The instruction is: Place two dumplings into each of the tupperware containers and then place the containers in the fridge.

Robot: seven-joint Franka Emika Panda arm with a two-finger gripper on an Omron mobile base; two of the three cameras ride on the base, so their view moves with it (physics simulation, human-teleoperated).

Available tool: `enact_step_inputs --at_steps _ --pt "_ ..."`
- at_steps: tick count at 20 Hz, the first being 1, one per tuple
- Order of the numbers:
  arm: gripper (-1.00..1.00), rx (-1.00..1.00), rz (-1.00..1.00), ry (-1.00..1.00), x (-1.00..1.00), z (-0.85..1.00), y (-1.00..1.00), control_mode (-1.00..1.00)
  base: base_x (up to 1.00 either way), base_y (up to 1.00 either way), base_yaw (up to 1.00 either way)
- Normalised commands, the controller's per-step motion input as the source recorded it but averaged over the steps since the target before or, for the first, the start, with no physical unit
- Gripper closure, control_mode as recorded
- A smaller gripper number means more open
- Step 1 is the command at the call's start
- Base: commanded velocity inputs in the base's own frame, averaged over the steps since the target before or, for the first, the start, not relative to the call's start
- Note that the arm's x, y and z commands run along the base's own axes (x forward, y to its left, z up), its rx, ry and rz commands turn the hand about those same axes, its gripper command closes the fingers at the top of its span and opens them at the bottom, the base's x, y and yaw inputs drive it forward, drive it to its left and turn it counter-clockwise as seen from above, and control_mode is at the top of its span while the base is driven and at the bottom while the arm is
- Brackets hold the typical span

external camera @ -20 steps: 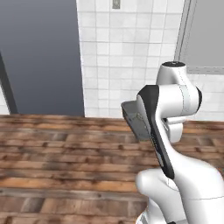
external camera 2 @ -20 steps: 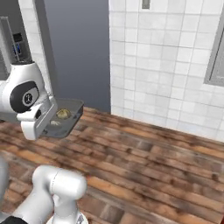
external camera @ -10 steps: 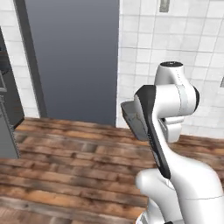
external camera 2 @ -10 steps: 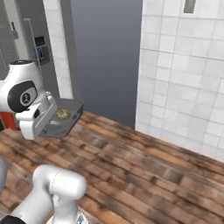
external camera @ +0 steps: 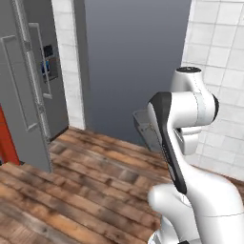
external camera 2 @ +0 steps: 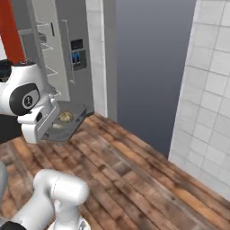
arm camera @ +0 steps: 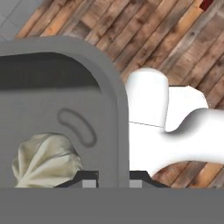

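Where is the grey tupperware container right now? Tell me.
The grey tupperware container is held in the gripper above the wooden floor, with a dumpling inside, in front of the fridge in the right base view.

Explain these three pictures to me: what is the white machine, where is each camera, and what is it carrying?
The white jointed robot arm rides on a driving base in a rendered kitchen. Two cameras sit behind it, left and right; a third looks along its tool. The tool is shut on the rim of a dark grey shallow rectangular container, carried above the brown wooden plank floor. Pale pleated dumplings lie inside; the right view shows two. Ahead on the left stands the tall grey fridge, with a door open in the right view.
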Motion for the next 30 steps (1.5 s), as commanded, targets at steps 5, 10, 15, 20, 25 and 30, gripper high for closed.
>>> enact_step_inputs --at_steps 5,10,15,20,25,30 --pt "1.0 0.0 0.0 0.0 0.0 0.0 0.0 1.0 1.0 -0.37 0.55" --pt "1.0 0.0 0.0 0.0 0.0 0.0 0.0 1.0 1.0 -0.46 0.48" --pt "1.0 0.0 0.0 0.0 0.0 0.0 0.0 1.0 1.0 -0.45 0.32" --pt "1.0 0.0 0.0 0.0 0.0 0.0 0.0 1.0 0.99 -0.52 0.29" --pt "1.0 0.0 0.0 0.0 0.0 0.0 0.0 1.0 0.89 -0.44 0.33" --pt "1.0 0.0 0.0 0.0 0.0 0.0 0.0 1.0 0.86 -0.34 0.36"
